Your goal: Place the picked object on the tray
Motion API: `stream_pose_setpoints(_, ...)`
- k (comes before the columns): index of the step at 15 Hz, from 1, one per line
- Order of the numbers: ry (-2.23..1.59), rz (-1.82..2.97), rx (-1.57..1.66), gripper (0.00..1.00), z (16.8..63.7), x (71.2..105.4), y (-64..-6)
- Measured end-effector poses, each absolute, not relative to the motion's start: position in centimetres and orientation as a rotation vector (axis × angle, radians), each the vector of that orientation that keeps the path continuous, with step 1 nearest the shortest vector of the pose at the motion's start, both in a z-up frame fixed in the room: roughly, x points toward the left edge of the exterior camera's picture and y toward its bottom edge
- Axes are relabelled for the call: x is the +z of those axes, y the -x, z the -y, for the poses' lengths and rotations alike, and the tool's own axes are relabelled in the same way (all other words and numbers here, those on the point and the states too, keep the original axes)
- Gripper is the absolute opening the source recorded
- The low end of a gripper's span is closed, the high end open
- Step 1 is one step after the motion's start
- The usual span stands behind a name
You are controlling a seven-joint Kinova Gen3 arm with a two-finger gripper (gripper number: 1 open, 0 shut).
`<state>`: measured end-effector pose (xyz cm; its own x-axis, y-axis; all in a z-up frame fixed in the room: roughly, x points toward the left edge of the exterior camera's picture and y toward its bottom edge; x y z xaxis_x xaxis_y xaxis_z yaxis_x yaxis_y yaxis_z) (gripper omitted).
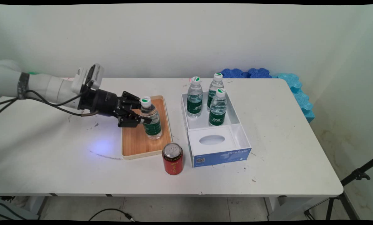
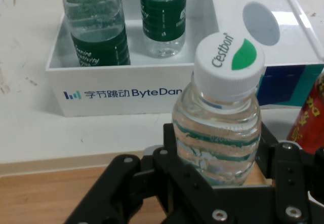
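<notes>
The hand (image 1: 139, 115) grips a water bottle (image 1: 151, 120) (white Cestbon cap) upright on the wooden tray (image 1: 138, 143), beside a red can (image 1: 173, 158).

White arm (image 1: 42, 86) with black cables (a grey band too), black screw-studded gripper (image 1: 144, 115).

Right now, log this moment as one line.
tool: shut on bottle | bottle: upright on tray | can: in front of tray | box: right, three bottles inside
</notes>
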<state>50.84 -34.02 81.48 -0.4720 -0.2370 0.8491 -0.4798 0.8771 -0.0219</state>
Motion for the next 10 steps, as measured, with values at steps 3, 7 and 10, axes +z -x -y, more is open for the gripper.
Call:
stream_pose_setpoints(3, -0.526, 2.08, 0.323, 0.0, 34.0, 80.6, -50.6)
stream_pose_setpoints(7, -0.532, 2.082, 0.324, 0.0, 33.9, 79.9, -50.2)
stream_pose_setpoints(10, -0.535, 2.078, 0.325, 1.0, 34.0, 79.5, -49.8)
